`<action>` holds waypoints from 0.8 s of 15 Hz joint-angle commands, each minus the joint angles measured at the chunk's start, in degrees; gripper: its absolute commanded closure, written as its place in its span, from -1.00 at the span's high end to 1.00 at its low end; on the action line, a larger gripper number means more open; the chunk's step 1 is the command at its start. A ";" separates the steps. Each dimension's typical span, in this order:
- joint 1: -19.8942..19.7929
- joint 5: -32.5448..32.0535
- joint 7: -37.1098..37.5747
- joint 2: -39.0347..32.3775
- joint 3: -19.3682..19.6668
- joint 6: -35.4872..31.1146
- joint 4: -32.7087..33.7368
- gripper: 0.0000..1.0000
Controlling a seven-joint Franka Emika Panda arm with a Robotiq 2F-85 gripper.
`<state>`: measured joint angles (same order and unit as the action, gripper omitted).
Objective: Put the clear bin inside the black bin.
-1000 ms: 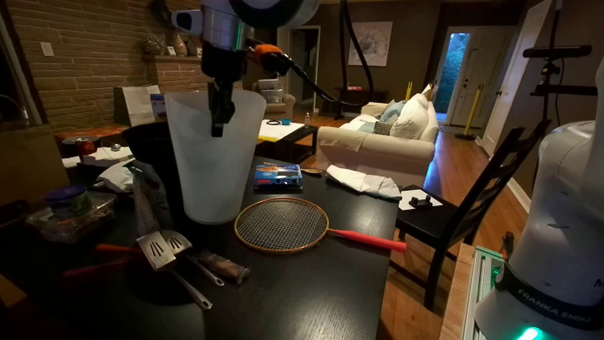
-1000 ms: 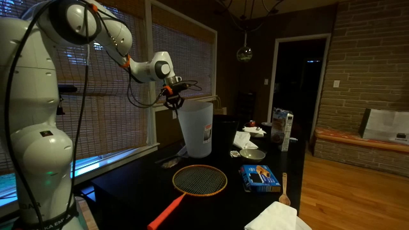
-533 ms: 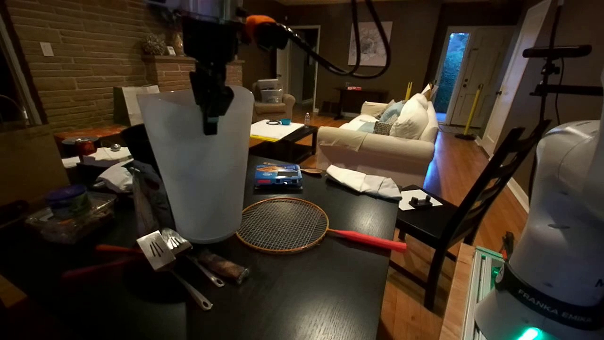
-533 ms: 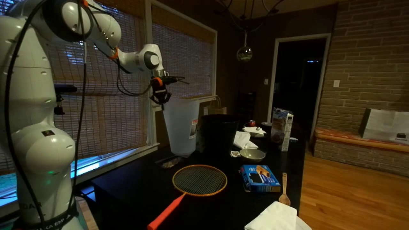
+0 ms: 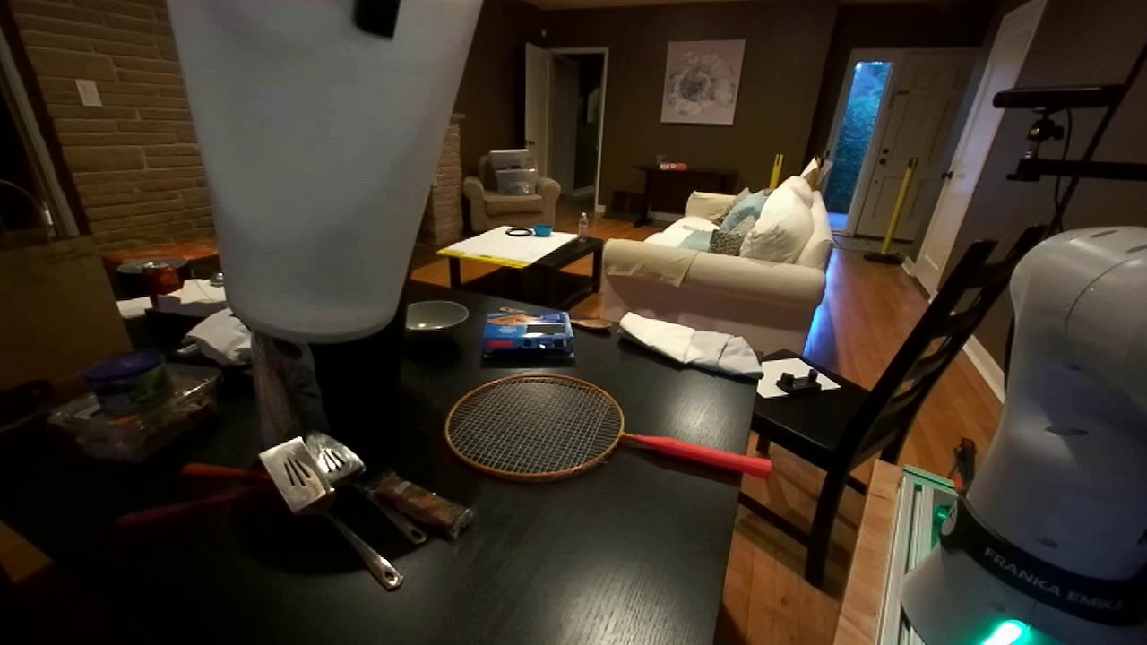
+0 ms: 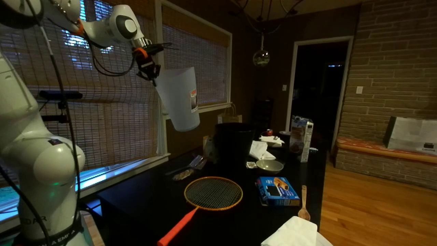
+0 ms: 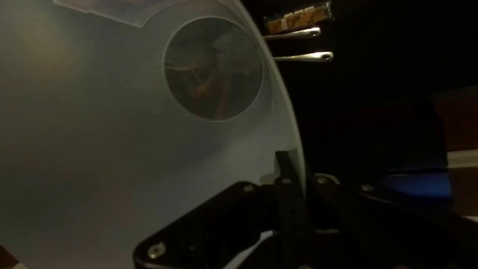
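Observation:
The clear bin (image 6: 179,99) hangs in the air, tilted, with its base swung toward the black bin's side. It looms large in an exterior view (image 5: 314,179). My gripper (image 6: 155,80) is shut on its rim, one finger inside the wall and one outside, as the wrist view (image 7: 298,168) shows. The bin's inside and round base fill much of that wrist view (image 7: 112,142). The black bin (image 6: 234,145) stands upright on the table, apart from the clear bin and to its right in that view. In an exterior view only its dark lower part (image 5: 358,381) shows below the clear bin.
A badminton racket (image 6: 213,193), a blue box (image 6: 278,191), a bowl (image 6: 269,166) and a tall carton (image 6: 301,138) are on the table. Slotted spatulas (image 5: 300,475) and a wrapped bar (image 5: 421,504) lie near the black bin. A window (image 6: 194,61) is behind the arm.
My gripper has lifted the clear bin well up off the table height and moved it back toward the robot's base. The bin has tilted more. The black bin has not moved.

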<state>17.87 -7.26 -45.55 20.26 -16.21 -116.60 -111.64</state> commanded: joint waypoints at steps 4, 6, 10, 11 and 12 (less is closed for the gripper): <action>-3.27 -2.18 8.92 2.35 4.75 -4.59 5.82 -0.98; -1.97 -0.84 7.98 3.64 5.22 -3.54 3.19 -0.94; -3.74 -1.17 9.22 1.65 6.62 -5.00 4.53 -0.98; -4.81 -3.72 10.26 0.26 6.00 -5.47 6.13 -0.98; -5.03 -4.24 9.33 -2.45 6.18 -4.32 9.79 -0.98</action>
<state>13.64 -8.35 -36.33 21.66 -10.06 -121.69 -107.60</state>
